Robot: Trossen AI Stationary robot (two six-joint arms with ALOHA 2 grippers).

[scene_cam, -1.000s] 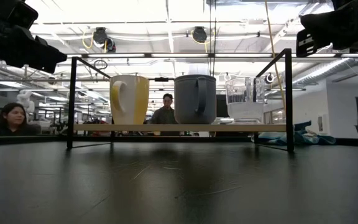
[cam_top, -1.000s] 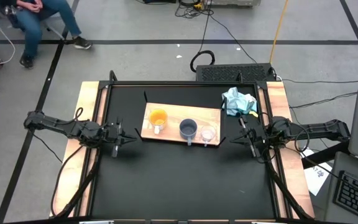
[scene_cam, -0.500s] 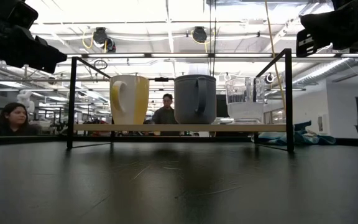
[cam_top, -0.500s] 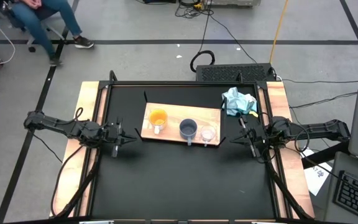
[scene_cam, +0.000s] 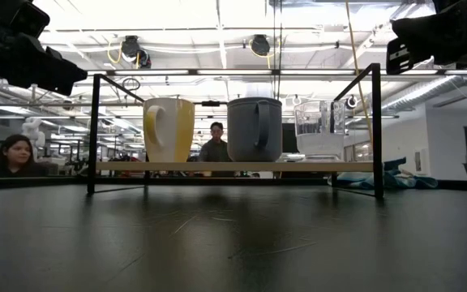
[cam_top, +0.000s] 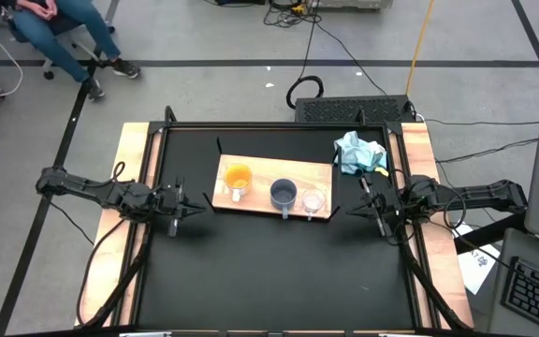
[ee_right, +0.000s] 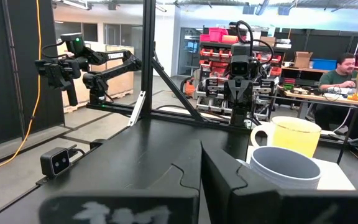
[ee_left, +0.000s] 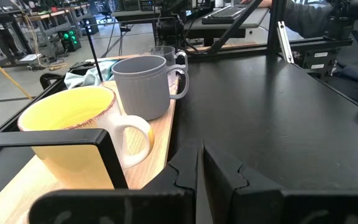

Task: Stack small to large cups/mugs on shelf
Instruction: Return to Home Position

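Observation:
Three cups stand upright in a row on the light-wood shelf [cam_top: 262, 170], which is raised on a thin black frame [scene_cam: 93, 134]. The orange mug [cam_top: 238, 177] with a white handle is at the left, the blue-grey mug [cam_top: 284, 194] in the middle and the clear glass cup [cam_top: 313, 200] at the right. Each rests on its base, apart from the others. My left gripper [cam_top: 197, 208] hovers shut just left of the shelf, facing the orange mug [ee_left: 67, 134]. My right gripper [cam_top: 352, 212] hovers shut just right of the shelf, near the clear glass cup.
A crumpled light-blue cloth [cam_top: 358, 153] lies at the table's far right, behind the shelf. Open black tabletop [cam_top: 279, 271] stretches from the shelf to the near edge. People sit in the room beyond the table [scene_cam: 14, 156].

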